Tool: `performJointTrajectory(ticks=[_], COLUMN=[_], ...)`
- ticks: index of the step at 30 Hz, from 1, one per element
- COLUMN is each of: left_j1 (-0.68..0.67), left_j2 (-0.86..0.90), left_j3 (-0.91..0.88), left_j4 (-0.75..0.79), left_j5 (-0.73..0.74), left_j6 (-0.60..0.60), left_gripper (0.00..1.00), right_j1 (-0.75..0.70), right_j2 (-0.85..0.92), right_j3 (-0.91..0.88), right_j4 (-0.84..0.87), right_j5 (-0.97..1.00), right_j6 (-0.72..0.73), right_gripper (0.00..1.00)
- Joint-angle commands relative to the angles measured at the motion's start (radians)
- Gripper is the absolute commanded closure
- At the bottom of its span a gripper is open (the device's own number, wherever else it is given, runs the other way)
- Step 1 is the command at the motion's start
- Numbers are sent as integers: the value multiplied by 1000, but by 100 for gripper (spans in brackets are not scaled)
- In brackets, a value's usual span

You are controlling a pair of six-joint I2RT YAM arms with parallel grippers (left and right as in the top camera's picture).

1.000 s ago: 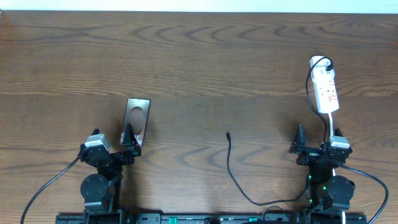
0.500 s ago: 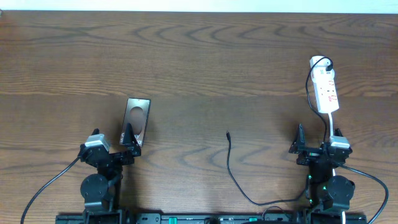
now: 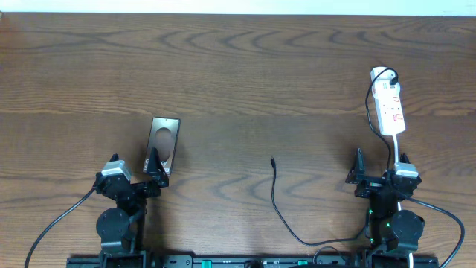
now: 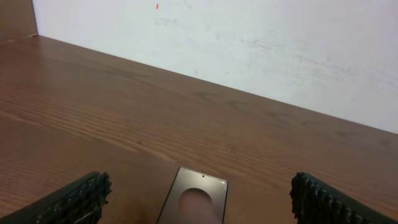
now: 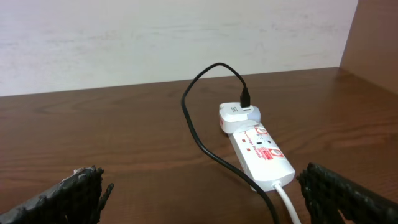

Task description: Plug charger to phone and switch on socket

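The phone point(image 3: 164, 140) lies flat on the table at the left, its dark glossy face up; it also shows in the left wrist view point(image 4: 194, 202). My left gripper point(image 3: 152, 173) is open and empty just in front of the phone's near end, its fingers wide to either side point(image 4: 199, 211). The socket point(image 3: 389, 104), a white power strip with red marks, lies at the right; it also shows in the right wrist view point(image 5: 261, 152). The charger cable's black plug tip point(image 3: 273, 160) lies loose at centre. My right gripper point(image 3: 360, 173) point(image 5: 205, 208) is open and empty, in front of the socket.
A white adapter point(image 5: 237, 116) sits plugged at the socket's far end, with the black cable point(image 5: 199, 134) looping from it back toward me. A white cable point(image 5: 287, 205) leaves the socket's near end. A white wall stands beyond the table's far edge.
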Motion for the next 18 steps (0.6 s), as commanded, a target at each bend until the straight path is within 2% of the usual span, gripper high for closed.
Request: performJointTrajectory(ticks=[1,10,18], left_j1=[4,4,4], left_j2=[-6,8,203], left_j3=[7,85,242], left_j4=[-27,-35,-35], left_j5=[-12,-12,-11], left_j6=[10,10,95], left_gripper=[5,5,5], right_j1=[9,9,9], right_j2=[-8,-8,-8], right_j3=[-1,-1,-1], right_j4=[-4,-4,-4], right_j5=[12,12,12], right_j6=[-12,-12,-12], right_gripper=[1,1,1])
